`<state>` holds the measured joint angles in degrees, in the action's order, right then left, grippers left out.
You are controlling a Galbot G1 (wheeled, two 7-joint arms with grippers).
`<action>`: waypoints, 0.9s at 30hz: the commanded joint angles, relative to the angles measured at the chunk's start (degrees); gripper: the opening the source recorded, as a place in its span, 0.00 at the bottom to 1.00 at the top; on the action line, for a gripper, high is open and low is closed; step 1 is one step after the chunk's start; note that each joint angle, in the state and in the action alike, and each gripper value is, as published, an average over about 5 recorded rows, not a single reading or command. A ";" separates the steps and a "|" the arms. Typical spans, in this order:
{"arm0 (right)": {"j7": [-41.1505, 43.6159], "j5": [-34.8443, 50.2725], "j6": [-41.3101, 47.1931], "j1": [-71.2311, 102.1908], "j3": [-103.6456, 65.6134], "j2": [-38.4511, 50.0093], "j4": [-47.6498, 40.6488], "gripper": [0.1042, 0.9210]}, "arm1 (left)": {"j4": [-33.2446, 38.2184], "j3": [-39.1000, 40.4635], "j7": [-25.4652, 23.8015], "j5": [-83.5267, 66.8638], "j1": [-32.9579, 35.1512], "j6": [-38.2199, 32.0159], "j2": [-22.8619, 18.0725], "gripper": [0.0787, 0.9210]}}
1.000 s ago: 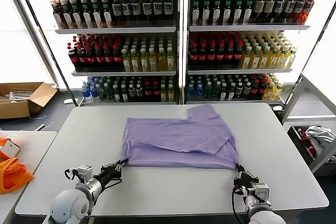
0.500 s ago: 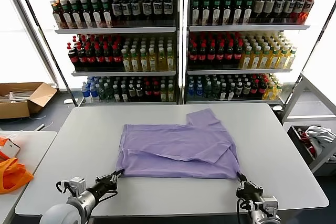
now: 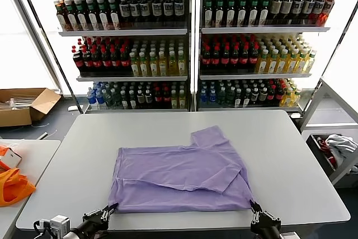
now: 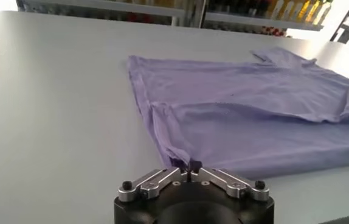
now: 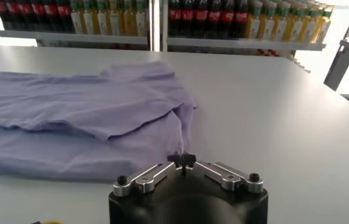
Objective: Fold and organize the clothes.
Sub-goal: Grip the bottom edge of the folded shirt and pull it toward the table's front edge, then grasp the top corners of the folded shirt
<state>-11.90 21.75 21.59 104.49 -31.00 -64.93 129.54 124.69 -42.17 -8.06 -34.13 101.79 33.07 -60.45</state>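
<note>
From the head view, a lavender T-shirt [image 3: 182, 177] lies spread flat on the white tabletop [image 3: 291, 149], partly folded, with one sleeve sticking out on the side away from the robot. The left tool [image 3: 106, 211] sits at the shirt's near left corner, at the tabletop's near edge, and its tips are letting go of that corner of cloth. The right tool [image 3: 254, 210] sits at the shirt's near right corner, likewise opening to let go of the fabric there. The whole garment stretches away from both tools toward the drink shelves [image 3: 190, 43] behind. Off to the left tool's outer side, an orange bag [image 3: 14, 186] rests on a neighbouring table, with a cardboard box [image 3: 25, 104] on the floor beyond it

In the left wrist view, the left tool [image 4: 189, 166] has its two fingers slightly open, letting go of the corner of the T-shirt [image 4: 253, 115]. The cloth runs from the fingertips outward across the tabletop [image 4: 53, 109], its hem edge leading straight away from the tool

In the right wrist view, the right tool [image 5: 182, 159] is also letting go of a shirt corner. The T-shirt [image 5: 83, 115] spreads ahead of it and to one side, a folded flap lying on top, with bare tabletop [image 5: 272, 115] on the other side
</note>
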 commanded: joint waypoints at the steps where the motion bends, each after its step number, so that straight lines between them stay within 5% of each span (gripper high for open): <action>1: 1.80 7.67 0.80 -4.74 -6.92 3.56 0.13 0.23 | 0.71 -4.42 -1.19 -0.36 -2.39 0.02 3.00 0.20; 9: 11.99 10.93 2.20 -27.80 -5.51 13.40 -12.33 0.52 | -7.60 -3.61 -4.68 -1.53 -15.51 -0.07 10.85 0.47; 18: 17.83 13.25 6.33 -63.95 18.07 11.99 -39.85 0.82 | -23.89 12.42 -9.43 -2.22 -39.32 -0.16 14.48 0.78; 27: 22.65 6.82 -0.73 -78.34 28.44 5.93 -60.68 0.88 | -36.56 23.32 -11.26 -0.47 -51.55 -2.19 12.45 0.88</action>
<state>5.07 30.87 24.17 48.60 -15.20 -56.46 92.03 104.86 -32.64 -16.49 -35.27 70.31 32.13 -49.08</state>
